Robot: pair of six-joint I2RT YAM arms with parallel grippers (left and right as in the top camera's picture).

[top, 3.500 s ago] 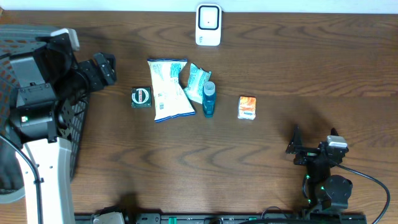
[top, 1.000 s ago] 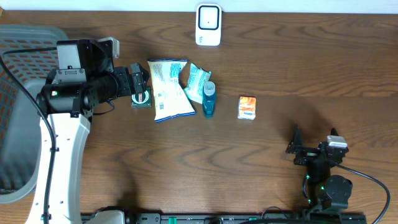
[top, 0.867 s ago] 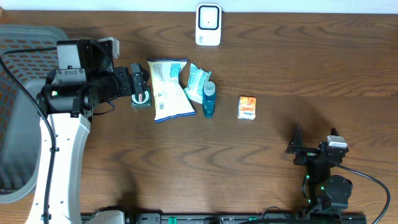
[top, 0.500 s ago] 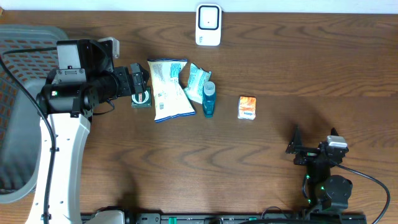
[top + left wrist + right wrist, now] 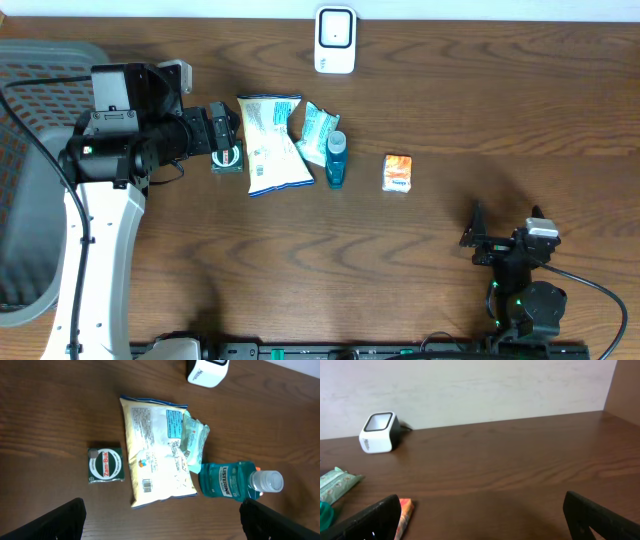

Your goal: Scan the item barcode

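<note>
Compared with the frame of three and a half seconds ago, the left arm has swung from above the basket at the 9 o'clock edge toward the row of goods. The left tool now hangs over the green tin. Over the last second nothing has moved on either side. The right arm has kept its place near the 5 o'clock corner of the desk the whole time.

The left tool is spread wide and holds nothing. In its wrist view one finger shows in each lower corner. The tin lies flat on the desk with its round label facing up. It sits at about 10 o'clock from the middle of the tool, nearer to the left-hand finger and apart from both. In the overhead view the tool covers part of the tin.

At 3 o'clock of the tin, just beside it, lies the white snack bag with its barcode up. After it come the wipes pack and the mouthwash bottle standing upright. The orange box lies further toward 3 o'clock. The scanner stands at the 12 o'clock edge, well apart from the tin.

The right tool is also spread wide and empty.
</note>
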